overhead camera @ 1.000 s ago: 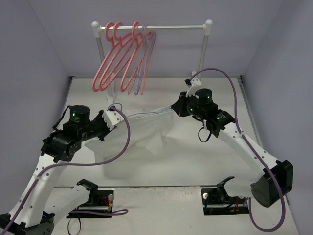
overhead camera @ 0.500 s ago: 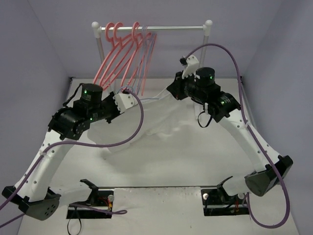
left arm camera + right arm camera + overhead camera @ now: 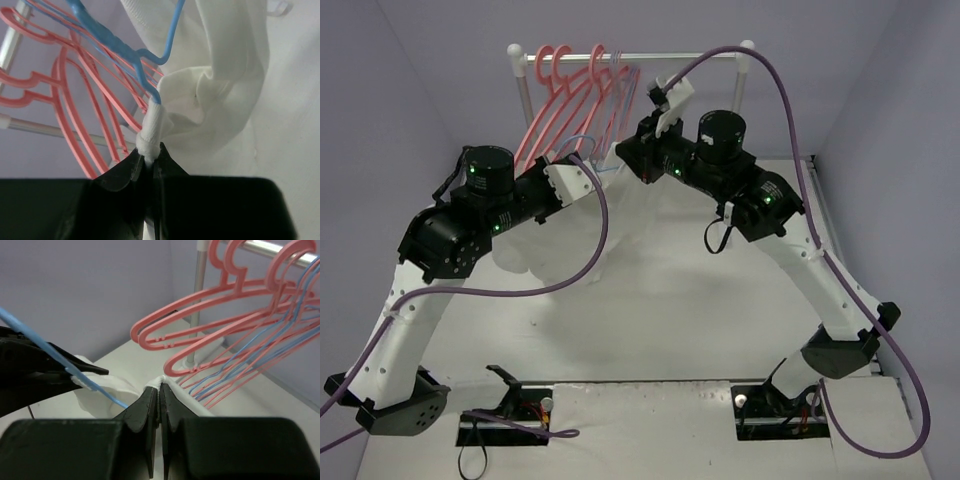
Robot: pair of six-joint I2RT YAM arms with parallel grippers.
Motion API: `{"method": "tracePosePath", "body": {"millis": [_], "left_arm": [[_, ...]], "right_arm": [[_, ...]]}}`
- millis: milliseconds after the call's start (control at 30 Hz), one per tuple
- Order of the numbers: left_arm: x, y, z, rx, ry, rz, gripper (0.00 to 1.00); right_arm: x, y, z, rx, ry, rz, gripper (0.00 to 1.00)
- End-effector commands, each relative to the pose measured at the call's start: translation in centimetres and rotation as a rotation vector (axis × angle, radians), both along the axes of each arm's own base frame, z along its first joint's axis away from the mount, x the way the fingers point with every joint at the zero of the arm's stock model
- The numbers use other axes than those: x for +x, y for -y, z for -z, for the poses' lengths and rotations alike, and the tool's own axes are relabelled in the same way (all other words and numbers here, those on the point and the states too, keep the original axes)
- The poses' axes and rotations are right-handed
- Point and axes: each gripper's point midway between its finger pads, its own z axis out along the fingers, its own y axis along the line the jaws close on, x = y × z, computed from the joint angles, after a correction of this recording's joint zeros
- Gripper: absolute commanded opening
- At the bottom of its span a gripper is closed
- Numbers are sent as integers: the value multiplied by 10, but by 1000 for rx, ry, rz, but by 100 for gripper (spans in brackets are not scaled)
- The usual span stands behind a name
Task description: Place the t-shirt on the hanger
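Note:
The white t-shirt (image 3: pixel 220 90) hangs bunched between my two grippers, raised just in front of the rack. A thin light-blue hanger (image 3: pixel 145 75) runs into the cloth, and its end is wrapped in fabric. My left gripper (image 3: pixel 149 155) is shut on that wrapped end. My right gripper (image 3: pixel 160 388) is shut on a white fold of the t-shirt (image 3: pixel 102 385), with the blue hanger (image 3: pixel 75 372) passing to its left. From above, the left gripper (image 3: pixel 588 165) and the right gripper (image 3: pixel 625 150) sit close together below the rail, and the t-shirt (image 3: pixel 545 255) droops under the left arm.
A white rack rail (image 3: pixel 690 57) spans the back, with several pink hangers (image 3: pixel 560 110) and thin blue ones (image 3: pixel 625 100) hooked at its left end. They hang right behind my grippers. The rack's post (image 3: pixel 200 290) stands close by. Purple cables loop over both arms.
Both arms have risen and swung back toward the rack, drawing closer together. The t-shirt with the blue hanger came up off the table with them.

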Motion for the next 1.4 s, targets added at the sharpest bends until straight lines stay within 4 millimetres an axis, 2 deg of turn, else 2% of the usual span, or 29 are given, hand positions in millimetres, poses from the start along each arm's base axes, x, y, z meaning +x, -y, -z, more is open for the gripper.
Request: {"method": "tracePosePath", "body": {"millis": [0, 67, 133, 167, 233, 300, 367, 433, 500, 600, 767, 833, 900, 1000, 1067, 1233, 1367], "left_arm": [[0, 5, -2, -76, 30, -4, 0], [-2, 15, 23, -101, -26, 28, 0], [-5, 22, 35, -157, -46, 47, 0], [-4, 25, 56, -163, -75, 46, 0], [-7, 28, 48, -246, -27, 55, 0], [-13, 30, 61, -282, -53, 67, 0], [-15, 34, 72, -299, -78, 79, 0], [-16, 39, 74, -330, -73, 102, 0], [-18, 42, 85, -349, -81, 114, 0], [-20, 46, 86, -390, -71, 140, 0], [-21, 49, 112, -411, -108, 159, 0], [-21, 47, 115, -440, -109, 156, 0], [-21, 44, 117, -458, -118, 154, 0], [-20, 39, 116, -458, -116, 158, 0], [-20, 37, 113, -451, -109, 162, 0], [-26, 37, 106, -442, -116, 202, 0], [-32, 39, 100, -430, -118, 238, 0]], "right_arm": [[6, -3, 19, -20, 0, 38, 0], [9, -9, 46, -53, -51, 34, 0], [12, -13, 71, -95, -86, 31, 0], [13, -13, 83, -116, -99, 32, 0], [13, -12, 104, -158, -119, 29, 1], [11, -11, 126, -197, -147, 19, 1], [5, -12, 139, -216, -167, -7, 2], [0, -12, 153, -235, -191, -26, 8], [-3, -9, 156, -247, -186, -41, 20], [-2, 1, 162, -257, -193, -37, 29], [13, 39, 145, -205, -190, -16, 42], [20, 62, 135, -207, -145, -2, 48], [16, 77, 122, -204, -98, -24, 51], [5, 94, 120, -236, -25, -96, 52], [-9, 97, 129, -249, 4, -190, 52], [-26, 103, 180, -320, -10, -283, 54], [-21, 106, 203, -369, -17, -286, 56]]}}
